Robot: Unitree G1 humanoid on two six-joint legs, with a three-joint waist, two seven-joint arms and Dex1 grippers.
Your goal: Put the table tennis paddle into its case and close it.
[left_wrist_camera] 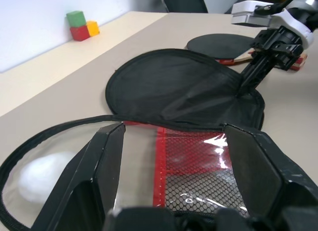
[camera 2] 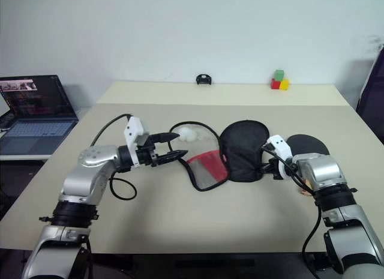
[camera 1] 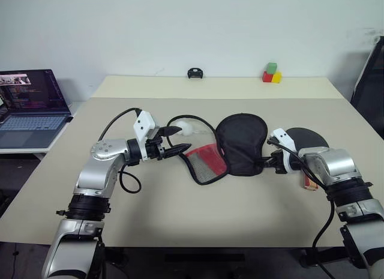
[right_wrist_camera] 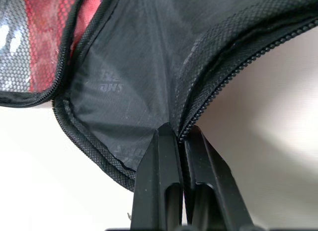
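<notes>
The case [camera 1: 240, 144] lay unzipped on the desk [camera 1: 180, 213], the right gripper [right_wrist_camera: 180, 136] clamped on its rim. The left gripper [camera 1: 174, 141] hovered apart beside it. The paddle [camera 1: 307, 138] lay just right of the case, not yet inserted.

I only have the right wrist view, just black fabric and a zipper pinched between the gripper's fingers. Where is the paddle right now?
Observer: The table tennis paddle lies on the table, outside the case, on its right side, partly behind the right arm.
Operator: Is the case open wide enough?
Observer: It is unzipped and spread out, with the red mesh half lying to the left of the black half.
Operator: And the other arm?
Observer: The left gripper is open at the mesh half's left edge, holding nothing.
</notes>
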